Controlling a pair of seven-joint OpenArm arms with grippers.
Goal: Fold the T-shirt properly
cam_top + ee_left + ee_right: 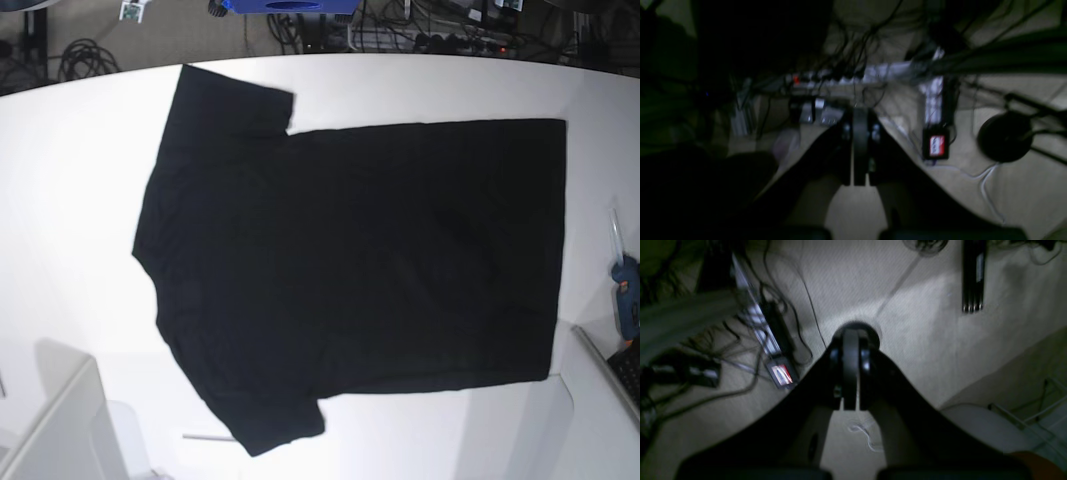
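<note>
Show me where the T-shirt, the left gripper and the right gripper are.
T-shirt (380,260): base view, middle of its body.
Left gripper (859,181): left wrist view, between its fingertips.
Right gripper (850,406): right wrist view, between its fingertips.

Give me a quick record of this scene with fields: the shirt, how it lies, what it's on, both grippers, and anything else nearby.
item: black T-shirt
lay: spread flat, unfolded, plain side up, sleeves toward the base view's left
surface: white table
left gripper: shut, holding nothing, off the shirt
right gripper: shut, holding nothing, off the shirt
nearby: blue tool at the table's right edge
fold progress: not started
</note>
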